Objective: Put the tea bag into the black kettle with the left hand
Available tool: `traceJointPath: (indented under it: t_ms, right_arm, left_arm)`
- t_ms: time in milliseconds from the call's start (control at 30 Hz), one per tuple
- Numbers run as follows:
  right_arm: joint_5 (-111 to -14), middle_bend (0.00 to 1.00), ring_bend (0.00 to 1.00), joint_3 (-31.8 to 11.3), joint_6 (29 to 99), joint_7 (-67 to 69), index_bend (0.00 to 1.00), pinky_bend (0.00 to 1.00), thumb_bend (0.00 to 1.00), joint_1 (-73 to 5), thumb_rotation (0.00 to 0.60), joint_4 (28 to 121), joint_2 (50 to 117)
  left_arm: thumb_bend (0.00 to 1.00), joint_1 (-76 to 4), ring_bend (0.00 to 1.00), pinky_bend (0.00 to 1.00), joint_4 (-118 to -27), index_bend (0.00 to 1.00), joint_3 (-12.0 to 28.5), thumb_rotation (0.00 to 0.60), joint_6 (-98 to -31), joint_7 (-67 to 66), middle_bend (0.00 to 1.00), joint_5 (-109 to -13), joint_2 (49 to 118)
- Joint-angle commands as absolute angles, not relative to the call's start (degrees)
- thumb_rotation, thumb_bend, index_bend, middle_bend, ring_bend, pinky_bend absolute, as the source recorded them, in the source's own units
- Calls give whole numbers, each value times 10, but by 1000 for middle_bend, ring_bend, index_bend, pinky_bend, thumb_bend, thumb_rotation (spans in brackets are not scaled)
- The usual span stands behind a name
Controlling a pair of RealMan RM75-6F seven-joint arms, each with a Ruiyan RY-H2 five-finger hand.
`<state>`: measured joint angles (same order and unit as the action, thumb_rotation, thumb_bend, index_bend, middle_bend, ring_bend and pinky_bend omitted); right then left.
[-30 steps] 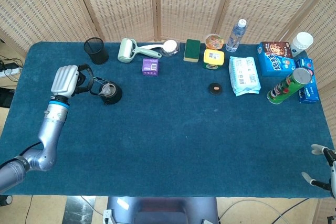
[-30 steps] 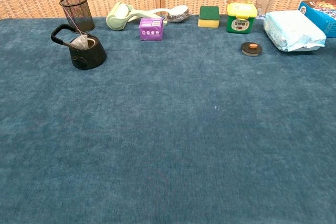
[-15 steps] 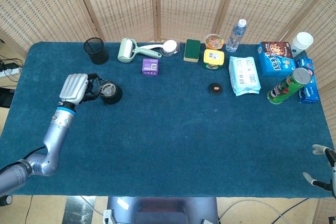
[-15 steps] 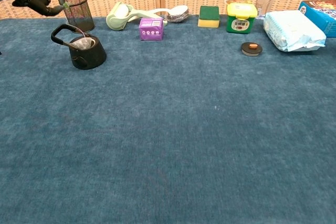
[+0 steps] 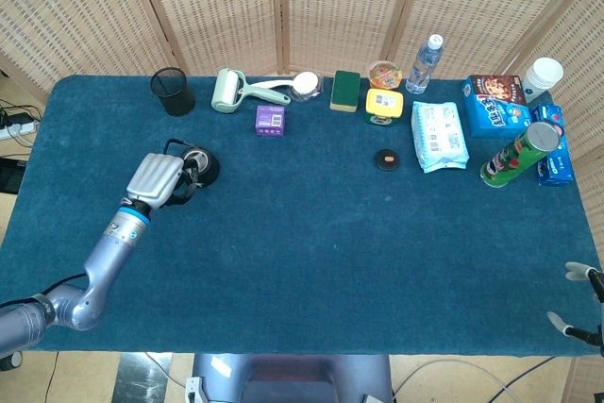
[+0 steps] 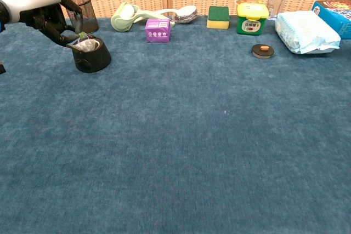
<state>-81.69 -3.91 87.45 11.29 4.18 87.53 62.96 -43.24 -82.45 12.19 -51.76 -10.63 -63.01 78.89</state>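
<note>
Black kettle [image 6: 91, 56], far left of blue cloth table [image 5: 311, 252]. Tea bag [image 6: 86, 44] pale, sits in kettle mouth; small green tag at left hand [image 6: 52, 17] fingertips. Left hand over kettle handle, fingers curled; pinching tag/string or just touching, can't tell. Right hand [image 5: 583, 301] near right edge, fingers apart, holds nothing. Risk: if string caught, lifting hand drags bag back out; fingers hooking handle could tip kettle.

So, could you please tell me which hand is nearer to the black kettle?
Left. The left hand hangs right over the black kettle; the right hand is at the table's far opposite corner.
</note>
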Motion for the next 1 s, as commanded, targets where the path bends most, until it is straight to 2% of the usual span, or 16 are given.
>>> traceJointPath:
  t_ms: [33,167,267,433,500,667,767,900,1000]
  right_arm:
    - [-818,370,306,-39,875,115,263,426,98,42,600,874,629]
    - [-818,371,306,-39,874,118,262,427,99,42,600,872,630]
    - [-819,371,306,-38,874,120,262,427,99,42,600,871,630]
    - [-819,371,306,-38,875,124,263,427,99,43,600,868,630]
    - [-820,371,306,-38,876,126,263,427,99,44,600,866,630]
    - [-817,371,306,-39,871,132,263,427,99,43,600,864,629]
    - [-817,371,306,-38,869,135,263,426,99,43,600,863,629]
    - [-815,372,307,-38,863,139,262,426,99,42,600,861,630]
    - [-813,374,307,-37,858,141,263,426,98,41,600,860,629]
  left_arm:
    - [488,-446,980,899,-854,456,104,600,-491,-161,1000,-602,772]
    - [487,-457,980,899,-880,256,95,600,-472,-201,1000,-567,755]
    - [485,-463,980,899,-893,209,91,600,-470,-219,1000,-550,748]
    - [491,-474,980,899,-914,194,91,600,-468,-237,1000,-528,732]
    - [544,-482,980,899,-925,183,90,600,-462,-249,1000,-515,718]
    - [862,-507,980,899,-948,182,82,600,-426,-271,1000,-475,681]
    - [977,-533,980,899,-954,182,69,600,-384,-288,1000,-426,653]
    - [1000,-580,981,899,-959,153,39,600,-348,-316,1000,-346,627]
    - [1000,-610,990,907,-957,79,13,600,-346,-335,1000,-292,621]
